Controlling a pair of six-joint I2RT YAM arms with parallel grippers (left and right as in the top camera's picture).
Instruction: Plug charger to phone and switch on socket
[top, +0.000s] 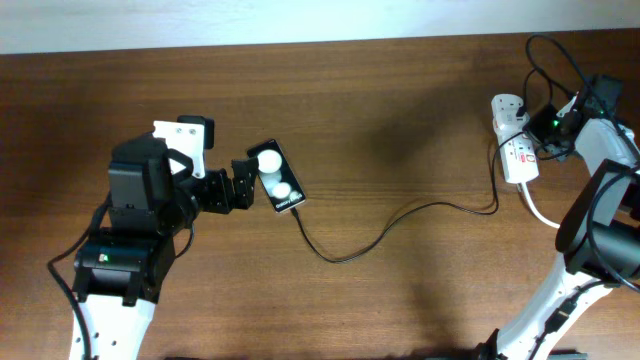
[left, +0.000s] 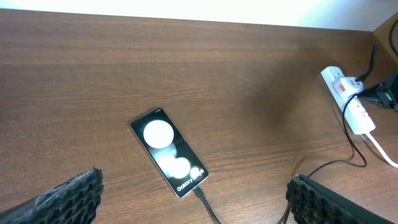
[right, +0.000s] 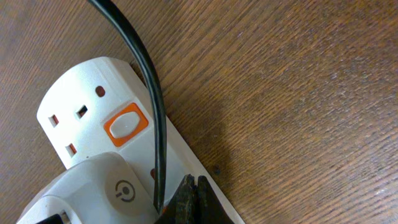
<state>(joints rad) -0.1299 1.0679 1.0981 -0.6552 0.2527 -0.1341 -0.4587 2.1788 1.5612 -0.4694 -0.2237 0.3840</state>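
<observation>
The phone (top: 276, 176) lies flat on the table, black with two white blobs; it also shows in the left wrist view (left: 168, 152). The charger cable (top: 400, 222) runs from its lower end toward the socket (top: 514, 138), and its plug tip (left: 198, 191) sits at the phone's port. My left gripper (top: 240, 185) is open, its fingers wide apart, just left of the phone and empty. My right gripper (right: 194, 199) is shut, its tips pressed down on the socket (right: 93, 118) beside the white adapter block (right: 93, 193), next to the cable (right: 146, 81).
An orange rocker switch (right: 126, 122) sits on the socket's free outlet. The thick white cord (top: 540, 212) leaves the socket toward the front right. The table's far edge (top: 300, 40) runs along the back wall.
</observation>
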